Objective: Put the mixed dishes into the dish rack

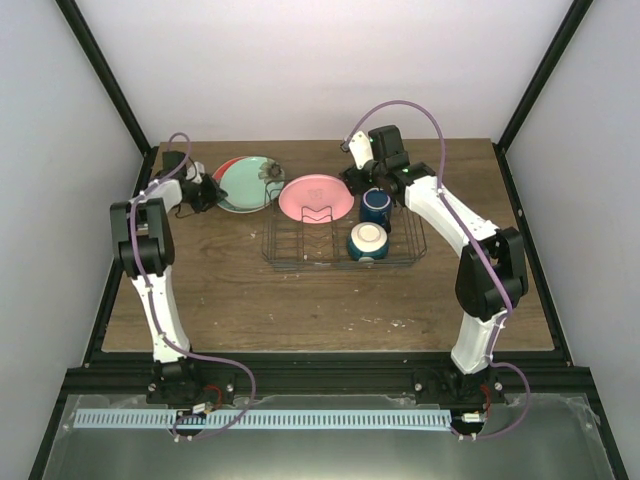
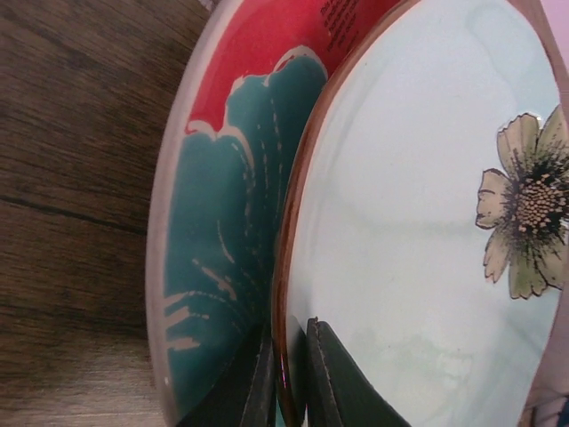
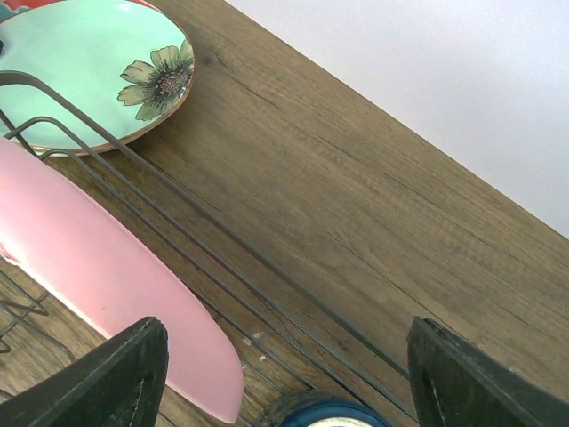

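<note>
My left gripper (image 1: 205, 190) is shut on the near rim of the mint-green flower plate (image 1: 250, 182). In the left wrist view its jaws (image 2: 290, 356) pinch the brown rim of this plate (image 2: 418, 222), which lies on the teal-and-red plate (image 2: 222, 222). The pink plate (image 1: 316, 197) leans in the dish rack (image 1: 290, 255). The dark blue mug (image 1: 376, 207) and the cream bowl (image 1: 368, 241) sit in the rack's right part. My right gripper (image 1: 358, 178) is open and empty over the rack's back edge. In the right wrist view this gripper (image 3: 284, 356) hangs above the pink plate (image 3: 98, 267) and the mug's rim (image 3: 324, 411).
The two stacked plates lie on the wooden table (image 1: 300, 300) to the left of the rack, near the back edge. The rack's wires (image 3: 222, 258) run under my right gripper. A black frame borders the table on both sides.
</note>
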`<state>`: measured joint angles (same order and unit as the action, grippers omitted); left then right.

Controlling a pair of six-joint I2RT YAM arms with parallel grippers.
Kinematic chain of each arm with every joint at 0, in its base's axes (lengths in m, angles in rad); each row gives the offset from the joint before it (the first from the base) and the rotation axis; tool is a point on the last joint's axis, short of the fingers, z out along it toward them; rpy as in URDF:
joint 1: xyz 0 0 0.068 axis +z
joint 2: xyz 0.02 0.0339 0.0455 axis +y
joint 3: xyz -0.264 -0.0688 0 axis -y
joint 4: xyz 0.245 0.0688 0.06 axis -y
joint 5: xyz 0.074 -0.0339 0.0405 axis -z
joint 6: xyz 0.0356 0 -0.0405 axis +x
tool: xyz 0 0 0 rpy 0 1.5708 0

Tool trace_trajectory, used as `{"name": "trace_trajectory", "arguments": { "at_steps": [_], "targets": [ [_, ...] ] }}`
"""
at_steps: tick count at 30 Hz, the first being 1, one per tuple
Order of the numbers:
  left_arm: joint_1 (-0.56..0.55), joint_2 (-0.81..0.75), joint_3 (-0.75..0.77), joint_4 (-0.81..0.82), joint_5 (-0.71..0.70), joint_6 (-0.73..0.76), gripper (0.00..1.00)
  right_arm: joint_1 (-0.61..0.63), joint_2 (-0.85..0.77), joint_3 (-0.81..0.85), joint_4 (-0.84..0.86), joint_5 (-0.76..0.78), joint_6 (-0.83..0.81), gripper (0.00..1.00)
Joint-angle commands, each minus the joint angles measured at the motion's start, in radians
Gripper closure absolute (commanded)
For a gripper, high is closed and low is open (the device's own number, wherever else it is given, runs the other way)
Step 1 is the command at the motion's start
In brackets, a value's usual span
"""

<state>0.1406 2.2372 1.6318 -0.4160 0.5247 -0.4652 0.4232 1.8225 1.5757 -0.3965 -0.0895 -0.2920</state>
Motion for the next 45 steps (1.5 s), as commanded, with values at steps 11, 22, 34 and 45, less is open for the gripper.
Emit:
{"name": "trace_trajectory", "arguments": {
  "at_steps": [11,22,34,45],
  "targets": [
    [0.057,-0.036,-0.112,0.276,0.32,-0.148,1.0,0.008,0.022,0.064,-0.014,-0.031,0.002,0.25],
    [0.063,-0.07,-0.093,0.495,0.421,-0.324,1.0,0.009,0.047,0.104,-0.036,-0.075,0.017,0.25],
    [0.068,-0.073,-0.036,0.626,0.435,-0.481,1.0,0.009,0.064,0.136,-0.048,-0.092,0.044,0.22],
    [0.067,-0.144,0.031,0.575,0.44,-0.484,1.0,0.009,0.116,0.237,-0.037,-0.159,0.137,0.0]
  ]
}}
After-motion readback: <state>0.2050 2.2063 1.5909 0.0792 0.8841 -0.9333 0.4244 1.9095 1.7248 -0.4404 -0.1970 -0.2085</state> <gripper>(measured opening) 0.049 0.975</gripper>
